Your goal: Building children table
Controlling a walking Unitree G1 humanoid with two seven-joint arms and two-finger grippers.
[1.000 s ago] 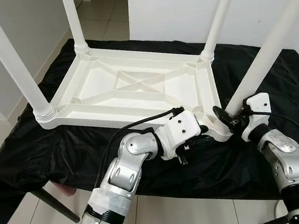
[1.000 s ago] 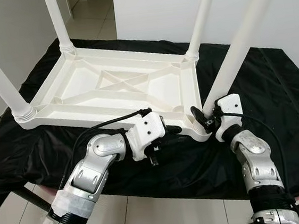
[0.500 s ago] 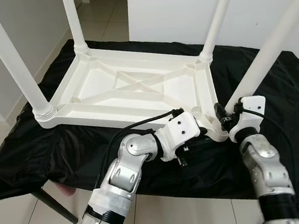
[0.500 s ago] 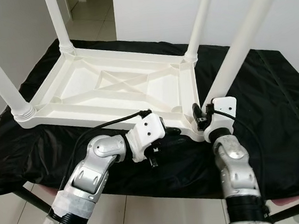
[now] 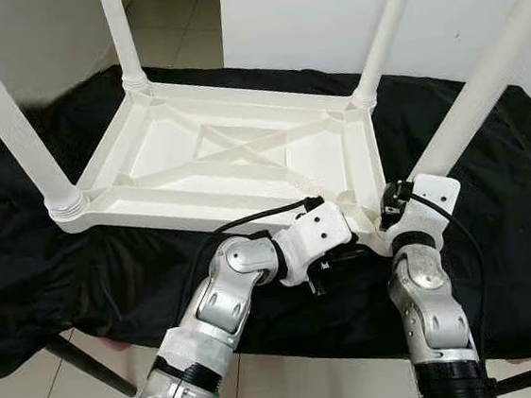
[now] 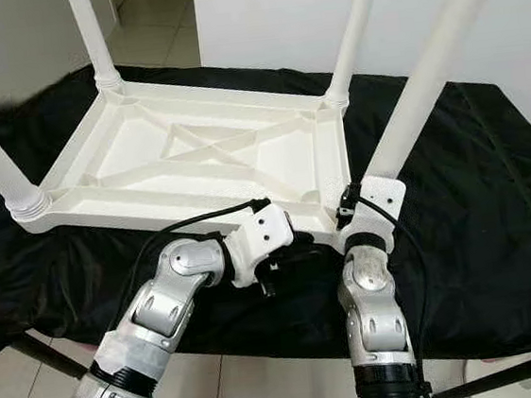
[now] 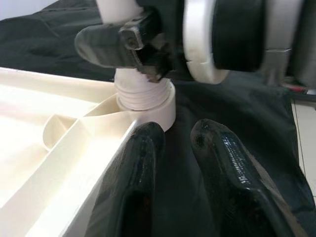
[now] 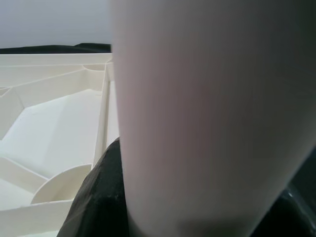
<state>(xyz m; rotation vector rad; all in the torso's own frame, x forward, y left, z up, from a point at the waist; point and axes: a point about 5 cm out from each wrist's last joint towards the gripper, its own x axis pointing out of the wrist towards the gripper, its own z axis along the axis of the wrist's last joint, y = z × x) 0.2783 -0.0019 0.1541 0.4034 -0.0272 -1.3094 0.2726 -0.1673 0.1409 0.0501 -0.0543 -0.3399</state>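
Both hands (image 5: 395, 206) seemingly at table leg (image 5: 482, 91)

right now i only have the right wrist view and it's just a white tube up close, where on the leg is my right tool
Observer: The right tool is clamped at the very base of the near-right leg, just above its ribbed collar.
Operator: are the other legs in
Observer: Yes, three other legs stand upright in the remaining corners of the upturned tabletop.
Operator: and where's the left tool
Observer: The left tool sits low over the black cloth, right beside that same corner, fingers apart and holding nothing.
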